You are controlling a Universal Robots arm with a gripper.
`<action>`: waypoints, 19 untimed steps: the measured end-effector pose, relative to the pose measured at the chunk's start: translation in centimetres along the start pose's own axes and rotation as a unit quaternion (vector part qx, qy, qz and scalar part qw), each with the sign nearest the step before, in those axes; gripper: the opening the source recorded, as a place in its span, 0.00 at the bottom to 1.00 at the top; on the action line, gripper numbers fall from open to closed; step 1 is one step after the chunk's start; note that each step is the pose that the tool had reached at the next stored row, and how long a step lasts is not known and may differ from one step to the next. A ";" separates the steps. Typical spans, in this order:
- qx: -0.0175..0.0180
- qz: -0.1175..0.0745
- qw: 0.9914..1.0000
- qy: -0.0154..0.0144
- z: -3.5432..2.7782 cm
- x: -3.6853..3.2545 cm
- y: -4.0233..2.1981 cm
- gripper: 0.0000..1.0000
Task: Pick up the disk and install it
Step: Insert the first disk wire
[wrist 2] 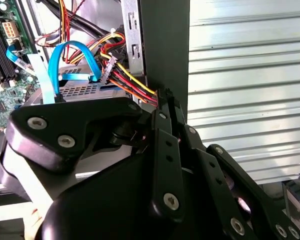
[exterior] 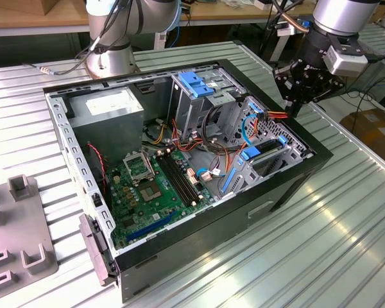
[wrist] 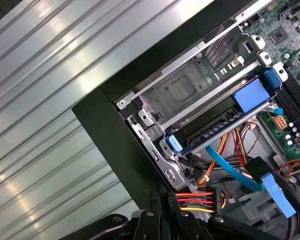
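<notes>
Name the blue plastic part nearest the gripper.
The blue rails on the disk, at the exterior view's right by the gripper; the blue cage top stands farther off.

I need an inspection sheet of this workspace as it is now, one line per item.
Surface: ribbed silver metal table, carrying the open black computer case.
Job's things: dark disk with blue side rails appears seated in the case's drive bay.
Clutter: grey plastic fixture block at the exterior view's left.
Grippers: black gripper hovers above the case's edge.
Cables: red-yellow wire bundle and blue flat cable near the bay.
Surroundings: brown cardboard box, exterior view's right.
</notes>
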State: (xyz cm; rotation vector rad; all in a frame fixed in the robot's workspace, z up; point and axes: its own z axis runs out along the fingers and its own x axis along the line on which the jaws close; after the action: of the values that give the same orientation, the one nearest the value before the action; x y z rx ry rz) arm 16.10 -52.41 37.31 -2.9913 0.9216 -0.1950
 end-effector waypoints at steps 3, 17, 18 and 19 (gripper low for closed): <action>0.000 0.000 1.000 0.000 0.00 -0.01 0.01 0.16; -0.014 0.116 0.993 0.005 -0.25 -2.43 1.66 0.16; -0.014 0.121 0.993 0.005 -0.25 -2.46 1.68 0.16; -0.014 0.123 0.992 0.005 -0.25 -2.49 1.71 0.16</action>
State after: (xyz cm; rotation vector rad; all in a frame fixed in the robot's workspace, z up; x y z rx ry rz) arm 13.07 -52.41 37.19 -2.8681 1.2916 -0.1955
